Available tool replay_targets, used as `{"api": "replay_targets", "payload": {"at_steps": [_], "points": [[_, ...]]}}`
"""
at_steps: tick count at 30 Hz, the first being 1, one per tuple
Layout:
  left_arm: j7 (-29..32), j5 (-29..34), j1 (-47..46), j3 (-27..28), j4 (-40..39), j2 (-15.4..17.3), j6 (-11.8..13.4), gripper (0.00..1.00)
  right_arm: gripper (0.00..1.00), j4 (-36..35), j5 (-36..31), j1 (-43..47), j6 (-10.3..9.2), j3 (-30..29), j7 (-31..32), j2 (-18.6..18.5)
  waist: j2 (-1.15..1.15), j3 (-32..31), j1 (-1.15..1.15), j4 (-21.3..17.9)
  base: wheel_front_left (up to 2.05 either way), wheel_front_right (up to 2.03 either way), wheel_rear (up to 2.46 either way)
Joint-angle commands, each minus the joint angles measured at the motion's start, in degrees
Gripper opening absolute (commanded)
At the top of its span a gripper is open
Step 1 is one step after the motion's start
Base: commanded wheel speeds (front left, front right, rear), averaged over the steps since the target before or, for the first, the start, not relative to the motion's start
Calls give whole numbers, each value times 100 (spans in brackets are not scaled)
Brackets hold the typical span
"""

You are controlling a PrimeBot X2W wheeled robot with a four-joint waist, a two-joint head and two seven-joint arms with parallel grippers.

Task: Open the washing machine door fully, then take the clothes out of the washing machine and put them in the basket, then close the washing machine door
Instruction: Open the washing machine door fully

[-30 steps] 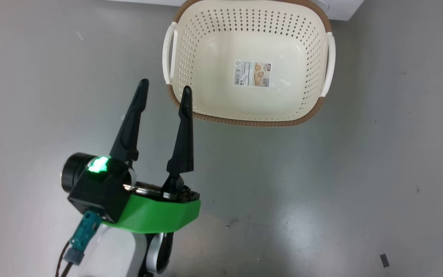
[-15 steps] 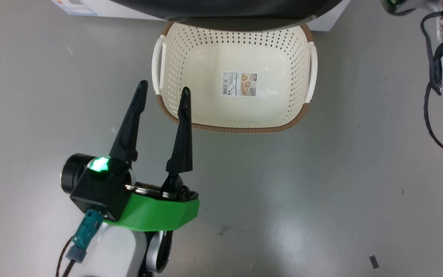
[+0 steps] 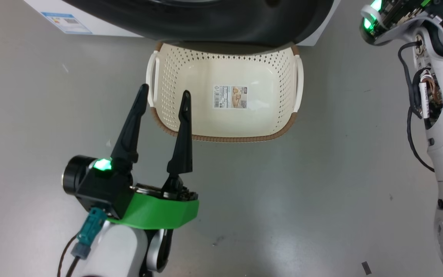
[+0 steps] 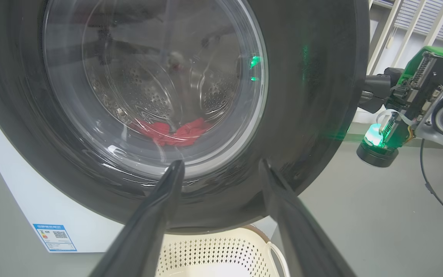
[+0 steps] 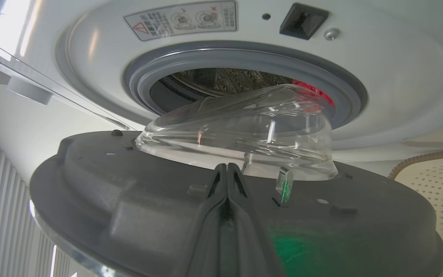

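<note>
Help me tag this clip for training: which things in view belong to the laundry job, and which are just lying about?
Job: washing machine door, part open; clothes; washing machine; basket; left gripper, open; right gripper, shut.
Lying about: dark scrap on the floor; window blinds.

Head view: the washing machine door point(image 3: 214, 23) runs off the top edge and covers the far rim of the basket point(image 3: 229, 137) at 12 o'clock. The print on the paper label point(image 3: 231, 97) is too small to read.

Left wrist view: glass reflections smear the clothes point(image 4: 173, 132). The bottom edge cuts the basket, and fingers of the left claw point(image 4: 220, 164) cover parts of it.

Right wrist view: the glass bowl point(image 5: 237, 127) and grey ring point(image 5: 244, 57) hide most of the clothes, leaving a red sliver at 1 o'clock.
</note>
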Motion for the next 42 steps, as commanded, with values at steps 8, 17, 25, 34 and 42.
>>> {"api": "replay_targets", "payload": {"at_steps": [8, 17, 25, 34, 42], "points": [[-44, 69, 130, 181, -51, 90, -39, 100, 0, -195, 120, 279, 28, 218, 107, 200, 0, -219, 0, -33, 0, 0, 0], [-44, 100, 289, 212, -1, 90, -53, 100, 0, -203, 91, 599, 28, 396, 288, 203, 0, -434, 0, -28, 0, 0, 0], [-44, 117, 370, 238, 39, 90, -51, 100, 0, -183, 101, 766, 28, 522, 314, 213, 0, -522, 0, -30, 0, 0, 0], [-44, 128, 426, 288, 89, 90, -45, 100, 0, -123, 140, 846, 28, 639, 186, 225, 0, -609, 0, -77, 0, 0, 0], [-44, 42, 471, 332, -3, 90, -118, 100, 100, -442, -390, 914, 28, 665, -701, 194, 0, -638, 0, -154, 0, 0, 0]]}}
